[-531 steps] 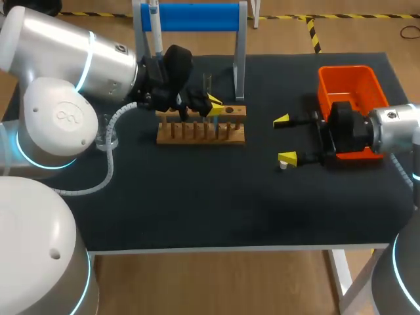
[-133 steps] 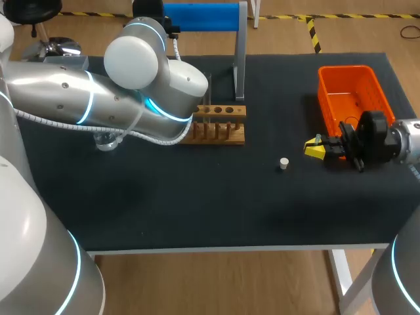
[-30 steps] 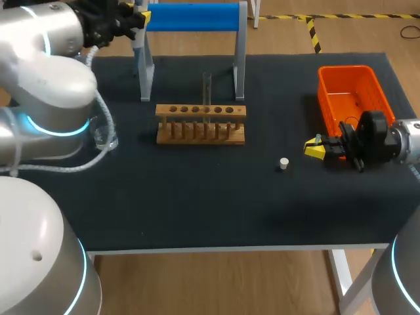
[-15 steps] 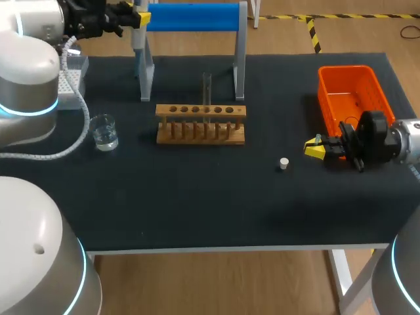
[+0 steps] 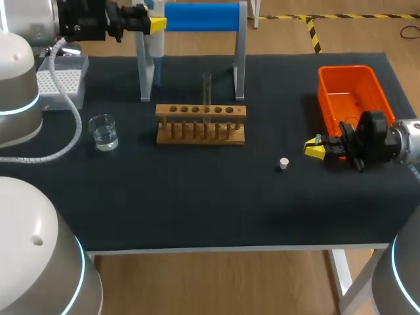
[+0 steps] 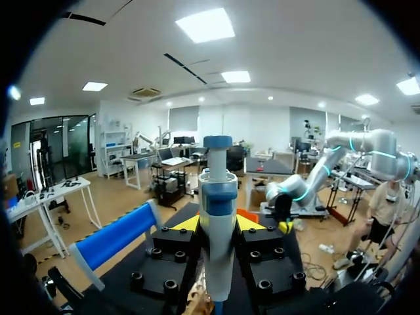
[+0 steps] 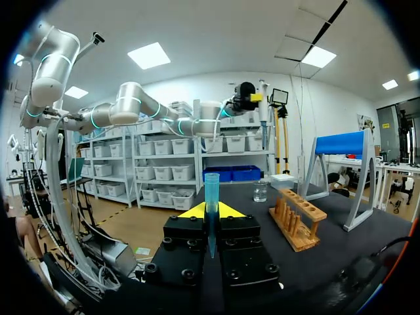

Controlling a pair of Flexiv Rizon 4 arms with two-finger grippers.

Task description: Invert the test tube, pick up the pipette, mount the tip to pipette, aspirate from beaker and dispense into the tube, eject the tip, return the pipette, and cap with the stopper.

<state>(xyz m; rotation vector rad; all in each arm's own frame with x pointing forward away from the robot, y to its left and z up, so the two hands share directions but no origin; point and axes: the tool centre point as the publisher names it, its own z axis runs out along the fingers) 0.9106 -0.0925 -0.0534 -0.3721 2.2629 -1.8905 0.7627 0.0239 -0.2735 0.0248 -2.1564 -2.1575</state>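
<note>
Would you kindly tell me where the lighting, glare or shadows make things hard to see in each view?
Head view: even light, faint shadows; the clear test tube nearly vanishes against the dark table, and the beaker shows pale highlights. Left wrist view: no glare on the pipette, which is well lit. Right wrist view: the blue tip is evenly lit.

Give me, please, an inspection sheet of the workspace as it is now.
Surface: black table.
Job's things: test tube upright in wooden rack; beaker and tip box at left; stopper loose near right tool.
Clutter: orange bin; blue stand.
Grippers: left tool shut on pipette; right tool shut on blue tip.
Cables: grey hose hangs beside beaker.
Surroundings: busy lab with shelves, desks, other robot arms and a person.
</note>
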